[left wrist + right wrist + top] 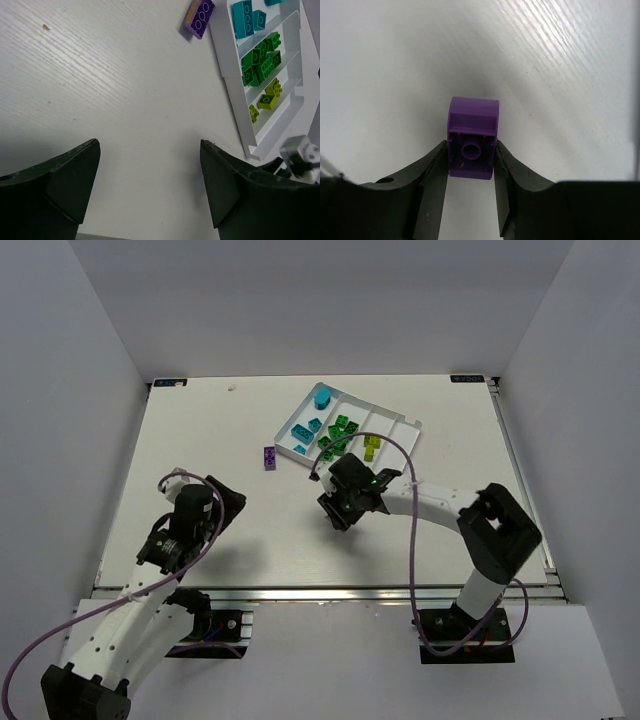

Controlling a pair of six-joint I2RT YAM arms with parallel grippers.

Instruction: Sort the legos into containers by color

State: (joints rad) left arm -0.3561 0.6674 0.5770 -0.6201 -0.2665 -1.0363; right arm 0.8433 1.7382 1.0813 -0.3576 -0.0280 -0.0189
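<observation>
- The right gripper (471, 150) is pinching a purple brick (472, 142) by its side walls, with the hollow underside facing the wrist camera. It is hanging close over the table (200, 430); I cannot tell whether they touch.
- The tray (366, 401) is lying just beyond those fingers. Its empty compartment (398, 433) is sitting farther out and to the right, past the yellow-green bricks (372, 446), so the carry is probably heading there.
- The left gripper (149, 146) is hanging spread and empty. It is the nearer arm to a second purple brick (199, 17), which is lying just left of the tray.
</observation>
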